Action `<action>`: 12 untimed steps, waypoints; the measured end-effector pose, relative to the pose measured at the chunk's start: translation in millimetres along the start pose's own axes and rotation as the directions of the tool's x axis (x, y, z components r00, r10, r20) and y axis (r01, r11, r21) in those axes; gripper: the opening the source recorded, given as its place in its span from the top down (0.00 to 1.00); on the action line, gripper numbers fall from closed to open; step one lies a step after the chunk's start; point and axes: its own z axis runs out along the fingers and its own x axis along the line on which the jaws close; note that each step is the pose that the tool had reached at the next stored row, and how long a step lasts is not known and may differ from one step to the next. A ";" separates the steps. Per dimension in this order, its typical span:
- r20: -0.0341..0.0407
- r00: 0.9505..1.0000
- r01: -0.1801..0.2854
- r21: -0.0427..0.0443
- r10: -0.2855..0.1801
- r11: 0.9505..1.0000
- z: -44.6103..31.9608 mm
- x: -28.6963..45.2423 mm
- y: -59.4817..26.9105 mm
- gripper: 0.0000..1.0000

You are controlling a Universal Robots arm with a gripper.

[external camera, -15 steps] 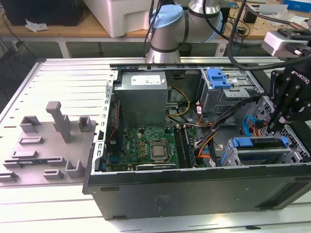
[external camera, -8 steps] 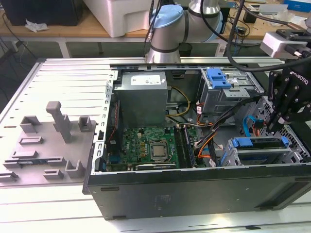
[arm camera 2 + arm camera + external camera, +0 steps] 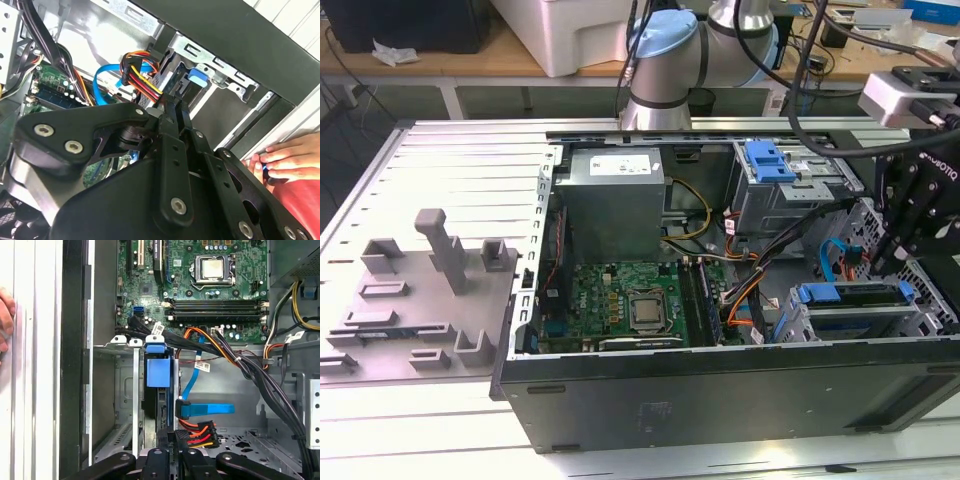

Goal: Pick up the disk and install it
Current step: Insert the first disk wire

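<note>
1 gripper (image 3: 172,105) hovers just beside the disk (image 3: 159,372) seated in its cage (image 3: 127,390); jaw grip cannot be told.

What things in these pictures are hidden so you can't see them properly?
1. Disk, first wrist view: the metal cage hides its label and sides.
2. Hand, first wrist view: cut off by the picture's edge.
3. Green circuit board, second wrist view: mostly hidden behind the gripper.

hand (image 3: 290,160) cropped at edge, disk (image 3: 159,374) mostly hidden
</note>
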 end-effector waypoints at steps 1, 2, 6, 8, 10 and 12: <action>0.001 1.000 0.000 0.000 0.000 1.000 0.3 1.0 0.0 0.83; 0.001 1.000 0.000 0.000 0.000 1.000 0.5 2.0 0.0 0.83; 0.003 1.000 0.000 0.001 0.000 1.000 1.2 5.1 0.1 0.83; 0.002 1.000 0.000 0.001 0.000 1.000 1.2 5.2 0.2 0.83; 0.003 1.000 0.002 0.001 -0.002 1.000 1.5 5.2 0.2 0.83; 0.003 1.000 0.009 0.002 -0.009 1.000 2.1 5.1 0.2 0.83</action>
